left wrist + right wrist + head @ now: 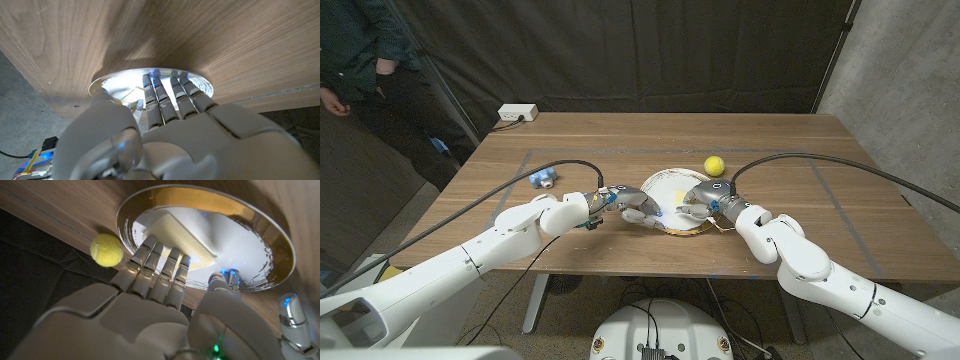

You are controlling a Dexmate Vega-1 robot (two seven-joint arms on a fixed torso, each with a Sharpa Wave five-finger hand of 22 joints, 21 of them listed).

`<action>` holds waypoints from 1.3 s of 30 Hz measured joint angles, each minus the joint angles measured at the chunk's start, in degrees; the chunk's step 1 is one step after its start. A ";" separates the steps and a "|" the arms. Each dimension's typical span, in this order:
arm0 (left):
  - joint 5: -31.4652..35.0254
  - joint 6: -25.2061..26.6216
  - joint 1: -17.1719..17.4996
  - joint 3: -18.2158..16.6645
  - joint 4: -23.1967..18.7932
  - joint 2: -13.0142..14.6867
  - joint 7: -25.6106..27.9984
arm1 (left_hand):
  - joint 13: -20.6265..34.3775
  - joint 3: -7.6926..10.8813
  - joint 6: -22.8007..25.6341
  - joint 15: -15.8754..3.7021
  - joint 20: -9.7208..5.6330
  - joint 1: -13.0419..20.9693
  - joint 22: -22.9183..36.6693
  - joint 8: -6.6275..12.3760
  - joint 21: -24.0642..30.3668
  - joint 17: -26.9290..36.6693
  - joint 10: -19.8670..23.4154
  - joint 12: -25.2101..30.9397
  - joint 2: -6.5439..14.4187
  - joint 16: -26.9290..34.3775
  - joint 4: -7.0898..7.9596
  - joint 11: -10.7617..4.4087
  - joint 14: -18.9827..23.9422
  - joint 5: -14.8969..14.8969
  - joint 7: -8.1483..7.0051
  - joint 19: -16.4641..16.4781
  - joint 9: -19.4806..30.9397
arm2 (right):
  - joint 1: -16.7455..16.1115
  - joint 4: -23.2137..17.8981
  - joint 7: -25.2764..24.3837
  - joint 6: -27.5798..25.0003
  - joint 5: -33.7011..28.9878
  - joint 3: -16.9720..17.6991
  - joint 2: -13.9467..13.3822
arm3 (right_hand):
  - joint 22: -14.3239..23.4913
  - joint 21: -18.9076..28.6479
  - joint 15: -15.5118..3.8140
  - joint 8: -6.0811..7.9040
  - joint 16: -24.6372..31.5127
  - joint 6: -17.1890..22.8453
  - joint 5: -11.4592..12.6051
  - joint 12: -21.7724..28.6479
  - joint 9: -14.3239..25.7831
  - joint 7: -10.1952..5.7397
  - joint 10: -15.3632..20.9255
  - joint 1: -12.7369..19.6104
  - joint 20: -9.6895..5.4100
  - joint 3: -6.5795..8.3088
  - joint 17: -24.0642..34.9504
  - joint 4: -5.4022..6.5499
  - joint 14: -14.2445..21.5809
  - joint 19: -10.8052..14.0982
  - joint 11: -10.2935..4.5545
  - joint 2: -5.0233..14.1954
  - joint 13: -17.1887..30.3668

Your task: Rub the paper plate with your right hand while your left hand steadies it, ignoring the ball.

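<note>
Looking down from the head view, you have the paper plate (670, 196) lying near the front edge of the bench (790, 140), midway between both arms. Your left hand (632, 207) reaches in from the plate's left side and your right hand (705, 198) from its right side, each with fingers over the plate's rim. The two hands are about equally near, so neither needs to travel. The yellow ball (714, 164) sits just beyond the plate on the right, close to your right hand; keep clear of it. A small blue object (543, 178) and a white power strip (516, 114) lie well away on the left.

From the left wrist view, your left hand (165, 130) has its fingers (172, 92) stretched out side by side, tips lying on the plate's (115, 82) near rim. They press rather than grip; nothing is clasped.

From the right wrist view, your right hand (155, 297) also has extended fingers (160, 262), reaching onto the plate's (240, 245) white centre, touching a pale sponge-like pad (182, 237) lying in it. I cannot tell whether the thumb pinches anything. The ball (106, 249) rests just beside the rim, outside it. The rubbing stroke should run inward across the plate, away from the ball.
</note>
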 measured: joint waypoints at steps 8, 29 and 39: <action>0.46 -0.63 -0.62 0.55 0.39 -0.19 -0.02 | -0.01 -0.16 -0.11 0.02 0.30 0.00 -0.03 0.00 0.00 -0.02 -0.12 -0.24 0.00 0.00 0.16 -0.13 -0.41 0.00 -0.09 -0.30 -0.01 | -1.04 -0.81 -0.14 -0.22 0.21 1.05 -0.50 | 0.30 0.00 0.02 -0.22 0.01 -0.24 0.00 -0.22 0.07 -0.42 -0.69 0.00 0.31 0.17 0.03 -0.17 -0.61 -0.30 0.09 0.00 0.15; 0.85 0.27 1.00 -0.19 -1.97 1.13 -0.22 | 0.02 -0.16 0.11 0.01 0.30 0.01 0.04 -0.06 0.01 -0.06 -0.50 0.01 0.01 0.00 0.16 -0.33 -0.40 -0.22 -0.31 -0.30 -0.09 | 9.70 9.21 -0.22 6.37 4.08 -2.99 7.26 | 0.32 0.01 0.00 -0.54 -0.15 -1.27 0.00 -0.43 0.11 0.00 -1.49 0.00 0.45 0.64 0.11 0.01 -1.21 -0.44 0.28 0.00 0.11; 0.42 0.87 1.99 -0.85 -2.48 1.64 0.43 | 0.03 -0.16 0.66 0.08 0.22 0.01 0.04 0.13 0.01 -0.04 0.07 -0.01 0.01 -0.01 0.16 -0.43 0.19 -0.22 -0.38 0.07 -0.09 | 15.22 14.92 1.26 7.45 4.21 -6.18 10.49 | 0.35 -0.25 0.12 -0.68 -0.15 -1.96 0.00 -0.65 0.12 0.06 -2.28 0.01 0.41 0.87 0.12 -0.23 -1.94 -1.02 0.45 0.00 0.13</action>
